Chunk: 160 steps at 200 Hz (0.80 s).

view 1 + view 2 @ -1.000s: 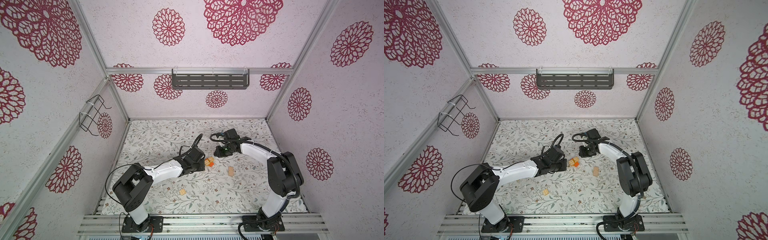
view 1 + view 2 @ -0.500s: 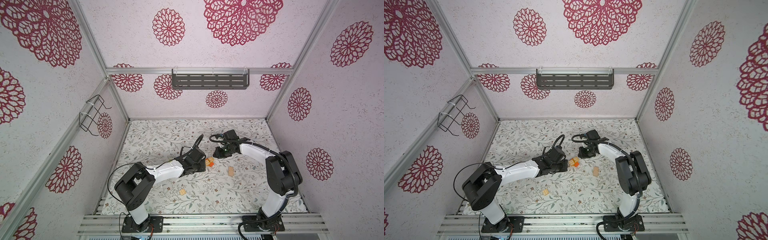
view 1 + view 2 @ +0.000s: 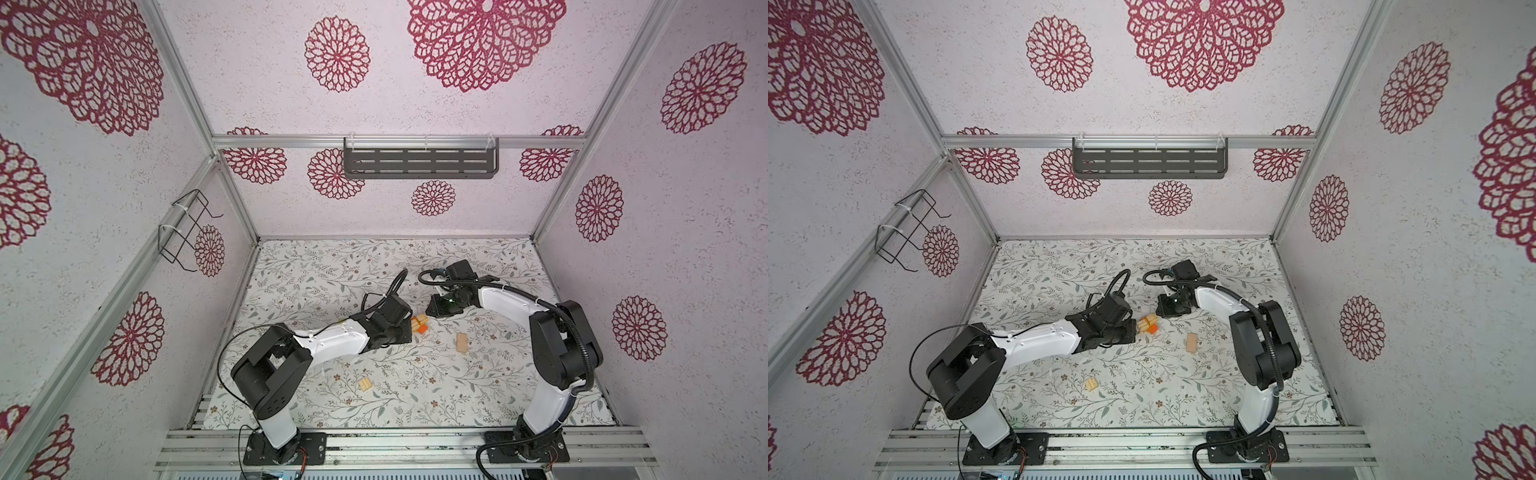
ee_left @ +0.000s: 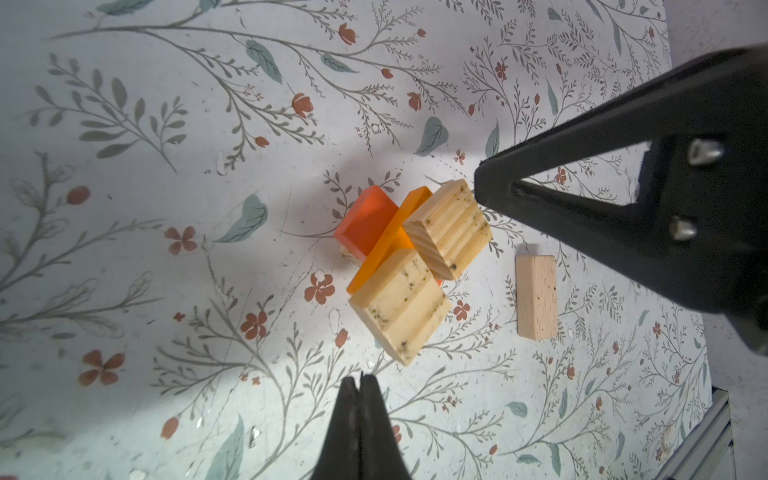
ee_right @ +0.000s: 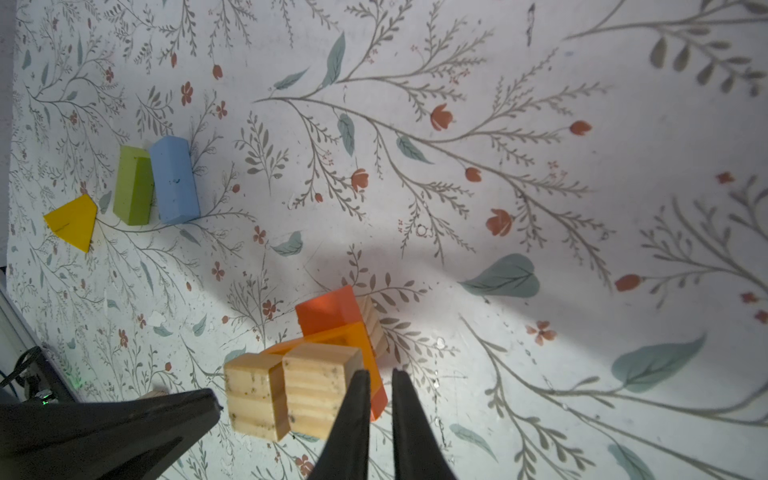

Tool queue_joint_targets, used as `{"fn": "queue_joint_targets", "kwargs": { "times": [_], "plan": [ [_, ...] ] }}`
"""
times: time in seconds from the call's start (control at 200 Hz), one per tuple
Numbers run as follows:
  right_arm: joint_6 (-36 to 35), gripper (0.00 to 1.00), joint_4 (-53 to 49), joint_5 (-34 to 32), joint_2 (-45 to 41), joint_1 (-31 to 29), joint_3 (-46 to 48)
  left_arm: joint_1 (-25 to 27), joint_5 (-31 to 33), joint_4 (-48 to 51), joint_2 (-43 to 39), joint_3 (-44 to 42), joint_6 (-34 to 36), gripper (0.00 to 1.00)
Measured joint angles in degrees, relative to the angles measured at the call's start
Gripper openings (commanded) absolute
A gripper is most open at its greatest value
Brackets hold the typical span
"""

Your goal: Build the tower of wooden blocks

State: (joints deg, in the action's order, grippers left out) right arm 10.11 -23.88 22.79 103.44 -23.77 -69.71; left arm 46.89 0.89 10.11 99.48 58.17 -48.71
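Note:
The wood block tower [image 3: 419,324] [image 3: 1149,324] is a low stack mid-table. A red-orange block [image 4: 365,222] and an orange block [image 4: 390,241] lie crossed, with two grooved tan blocks [image 4: 446,228] [image 4: 399,305] on top. My left gripper [image 4: 360,380] is shut and empty, just short of the nearer tan block. From the opposite side my right gripper [image 5: 378,374] is shut on nothing, one finger [image 5: 353,399] against a tan block [image 5: 318,382]. In the left wrist view its tip touches that block's corner.
A plain tan block [image 3: 460,343] [image 4: 536,297] lies loose to the right of the stack, and a grooved tan piece [image 3: 365,384] nearer the front. Blue [image 5: 172,180], green [image 5: 134,185] and yellow [image 5: 72,222] blocks show only in the right wrist view.
Both grippers stay shut beside the stack. The right one seems to have edged slightly closer to it. The blocks have not moved.

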Motion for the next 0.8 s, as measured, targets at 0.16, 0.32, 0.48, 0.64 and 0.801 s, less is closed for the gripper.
{"fn": "queue_joint_targets", "kwargs": {
  "times": [0.16, 0.32, 0.48, 0.64, 0.801],
  "plan": [
    [0.0, 0.16, 0.0, 0.0, 0.0, 0.0, 0.0, 0.0, 0.0, -0.2, 0.7, 0.5, 0.0, 0.00],
    [0.0, 0.16, 0.0, 0.0, 0.0, 0.0, 0.0, 0.0, 0.0, -0.2, 1.2, 1.4, 0.0, 0.00],
    [0.0, 0.16, 0.0, 0.1, 0.1, 0.0, 0.0, 0.0, 0.0, -0.2, 1.2, 2.1, 0.0, 0.00],
    [-0.1, 0.16, 0.0, 0.6, 0.1, 0.0, 0.0, 0.0, 0.0, -0.2, 1.3, 2.1, 0.0, 0.00],
    [-0.1, 0.16, 0.0, 1.1, 0.2, 0.0, 0.0, 0.0, 0.0, -0.2, 1.5, 2.1, 0.0, 0.00]
  ]
}}
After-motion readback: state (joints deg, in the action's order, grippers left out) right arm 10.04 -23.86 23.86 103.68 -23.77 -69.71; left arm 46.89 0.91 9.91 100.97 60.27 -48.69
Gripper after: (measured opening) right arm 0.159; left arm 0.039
